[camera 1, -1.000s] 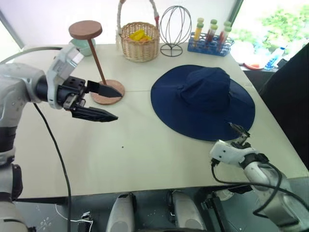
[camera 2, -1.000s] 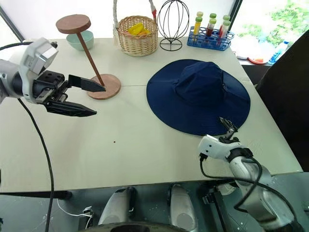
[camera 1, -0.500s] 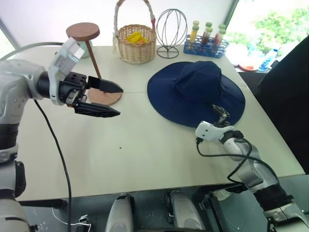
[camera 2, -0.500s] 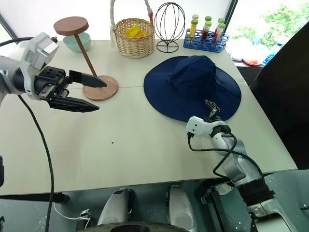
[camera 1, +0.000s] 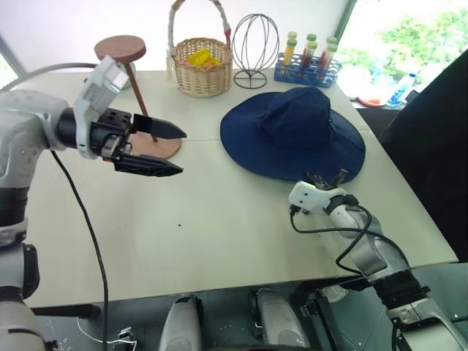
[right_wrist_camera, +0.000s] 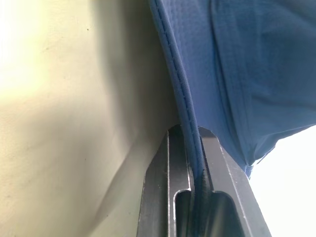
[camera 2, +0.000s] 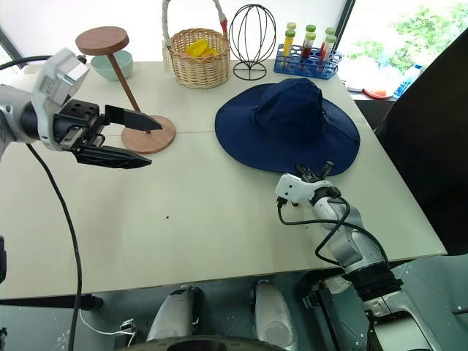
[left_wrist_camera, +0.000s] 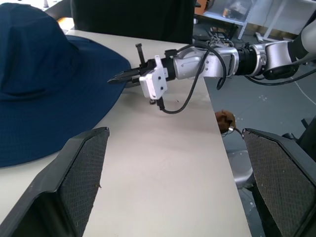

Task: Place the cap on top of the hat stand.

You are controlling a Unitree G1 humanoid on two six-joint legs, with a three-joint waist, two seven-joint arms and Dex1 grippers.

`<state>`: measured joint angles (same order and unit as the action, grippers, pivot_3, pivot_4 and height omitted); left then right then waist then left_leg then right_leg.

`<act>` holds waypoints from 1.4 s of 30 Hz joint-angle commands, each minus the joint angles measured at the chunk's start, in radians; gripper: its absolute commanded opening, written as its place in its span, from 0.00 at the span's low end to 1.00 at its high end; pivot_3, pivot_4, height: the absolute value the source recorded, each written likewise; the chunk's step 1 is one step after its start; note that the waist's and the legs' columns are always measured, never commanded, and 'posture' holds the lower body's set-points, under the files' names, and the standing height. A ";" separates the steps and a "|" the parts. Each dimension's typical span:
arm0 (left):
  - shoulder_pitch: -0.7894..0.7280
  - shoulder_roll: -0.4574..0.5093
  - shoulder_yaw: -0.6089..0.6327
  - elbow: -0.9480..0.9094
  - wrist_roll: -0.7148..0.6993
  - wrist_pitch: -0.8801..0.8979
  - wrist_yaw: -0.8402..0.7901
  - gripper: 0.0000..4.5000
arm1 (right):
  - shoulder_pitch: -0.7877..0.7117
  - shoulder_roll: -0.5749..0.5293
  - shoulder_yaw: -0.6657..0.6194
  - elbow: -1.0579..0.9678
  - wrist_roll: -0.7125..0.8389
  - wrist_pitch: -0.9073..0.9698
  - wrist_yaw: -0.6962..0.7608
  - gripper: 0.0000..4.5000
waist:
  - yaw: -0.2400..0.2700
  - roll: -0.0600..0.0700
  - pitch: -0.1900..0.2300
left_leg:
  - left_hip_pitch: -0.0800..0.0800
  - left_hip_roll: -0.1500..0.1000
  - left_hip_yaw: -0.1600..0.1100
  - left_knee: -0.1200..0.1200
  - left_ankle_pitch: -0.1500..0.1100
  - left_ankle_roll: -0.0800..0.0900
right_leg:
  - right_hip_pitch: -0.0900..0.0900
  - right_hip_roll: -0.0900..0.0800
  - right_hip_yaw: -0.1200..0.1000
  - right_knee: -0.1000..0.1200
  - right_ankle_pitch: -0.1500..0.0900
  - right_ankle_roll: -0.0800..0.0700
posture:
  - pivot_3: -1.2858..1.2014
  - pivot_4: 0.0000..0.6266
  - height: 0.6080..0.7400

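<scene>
The navy-blue cap (camera 1: pixel 296 131) lies flat on the table, right of centre, crown up. My right gripper (camera 1: pixel 327 178) reaches the near edge of its brim and is shut on it; the right wrist view shows the brim's stitched hem (right_wrist_camera: pixel 183 118) pinched between the two fingers. The brown wooden hat stand (camera 1: pixel 120 49) stands at the back left, its rod slanting down to a round base (camera 1: pixel 162 148). In front of that base my left gripper (camera 1: pixel 178 152) hovers above the table, open and empty, pointing toward the cap.
Along the far edge stand a wicker basket (camera 1: pixel 199 66), a black wire globe stand (camera 1: pixel 251 51) and a rack of test tubes (camera 1: pixel 307 62). A mint bowl (camera 2: pixel 111 63) sits behind the hat stand. A dark shape (camera 1: pixel 439 146) borders the table's right side.
My right gripper has slid forward to the cap's near brim and shut on its edge. The left gripper has kept its place. The whole picture has shifted a little.
</scene>
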<state>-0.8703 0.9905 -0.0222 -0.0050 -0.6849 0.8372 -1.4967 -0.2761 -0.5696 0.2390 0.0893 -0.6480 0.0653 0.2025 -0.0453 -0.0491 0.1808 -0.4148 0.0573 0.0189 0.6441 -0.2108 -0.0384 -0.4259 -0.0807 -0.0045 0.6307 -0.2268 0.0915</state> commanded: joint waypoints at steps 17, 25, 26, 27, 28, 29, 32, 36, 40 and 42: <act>0.004 0.021 0.123 -0.001 -0.021 0.023 0.083 1.00 | -0.029 -0.036 -0.077 -0.242 0.029 0.043 0.132 0.01 | 0.002 0.008 0.005 | -0.003 0.001 0.001 -0.003 0.000 0.000 | -0.004 0.001 0.000 0.000 0.000 0.000 | 0.52 0.24 1.00; 0.120 0.079 0.317 -0.071 -0.088 0.088 0.208 1.00 | -0.276 -0.109 -0.167 -0.290 0.096 0.036 0.208 0.01 | 0.004 0.012 0.007 | -0.007 0.001 0.001 -0.003 0.000 0.000 | -0.009 0.001 0.000 0.000 0.000 0.000 | 0.52 0.24 1.00; 0.127 0.084 0.339 -0.077 -0.097 0.095 0.223 1.00 | -0.337 -0.115 -0.178 -0.261 0.111 0.034 0.214 0.01 | 0.005 0.012 0.008 | -0.007 0.001 0.001 -0.003 0.000 0.000 | -0.009 0.001 0.001 0.000 0.000 0.000 | 0.52 0.24 1.00; 0.132 0.088 0.357 -0.082 -0.105 0.100 0.237 1.00 | -0.394 -0.122 -0.184 -0.231 0.123 0.029 0.218 0.01 | 0.005 0.012 0.008 | -0.008 0.001 0.001 -0.003 0.000 0.000 | -0.009 0.001 0.000 0.000 0.000 -0.001 | 0.52 0.24 1.00; 0.138 0.092 0.370 -0.086 -0.109 0.103 0.248 1.00 | -0.444 -0.129 -0.184 -0.200 0.130 0.020 0.221 0.01 | 0.003 0.014 0.009 | -0.009 0.000 0.001 -0.003 0.000 0.000 | -0.010 0.001 0.000 0.000 0.001 -0.002 | 0.52 0.24 1.00; 0.145 0.096 0.379 -0.089 -0.113 0.102 0.257 1.00 | -0.491 -0.135 -0.180 -0.162 0.134 0.005 0.219 0.01 | 0.004 0.014 0.009 | -0.009 0.000 0.001 -0.003 0.000 0.000 | -0.010 0.001 0.001 0.000 0.001 -0.002 | 0.52 0.24 1.00; 0.167 0.104 0.407 -0.102 -0.123 0.098 0.283 1.00 | -0.650 -0.146 -0.149 -0.003 0.133 -0.070 0.194 0.01 | 0.005 0.015 0.010 | -0.010 0.000 0.001 -0.003 0.000 0.000 | -0.011 0.000 0.001 0.000 0.001 -0.002 | 0.52 0.24 1.00; 0.188 0.109 0.445 -0.118 -0.147 0.101 0.320 1.00 | -0.853 -0.134 -0.107 0.242 0.109 -0.169 0.139 0.01 | 0.000 0.015 0.010 | -0.011 0.000 0.002 -0.005 0.000 0.000 | -0.013 0.000 0.001 0.000 0.001 -0.002 | 0.52 0.24 1.00; 0.224 0.117 0.481 -0.135 -0.163 0.096 0.345 1.00 | -1.045 -0.089 -0.072 0.492 0.109 -0.223 0.090 0.01 | -0.001 0.016 0.010 | -0.011 0.000 0.003 -0.008 0.000 0.000 | -0.015 0.001 0.002 0.000 0.001 -0.002 | 0.52 0.24 1.00; 0.240 0.119 0.498 -0.142 -0.168 0.093 0.357 1.00 | -1.128 -0.069 -0.045 0.607 0.096 -0.253 0.065 0.01 | -0.004 0.016 0.010 | -0.011 0.000 0.004 -0.010 0.001 -0.001 | -0.016 0.001 0.003 0.000 0.002 -0.001 | 0.52 0.24 1.00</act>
<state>-0.6301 1.0898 0.4254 -0.1226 -0.8362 0.9350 -1.1501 -1.3248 -0.6427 0.1939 0.6425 -0.5453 -0.1536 0.3080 -0.0488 -0.0332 0.1912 -0.4255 0.0571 0.0224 0.6329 -0.2100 -0.0391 -0.4428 -0.0800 -0.0017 0.6307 -0.2249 0.0903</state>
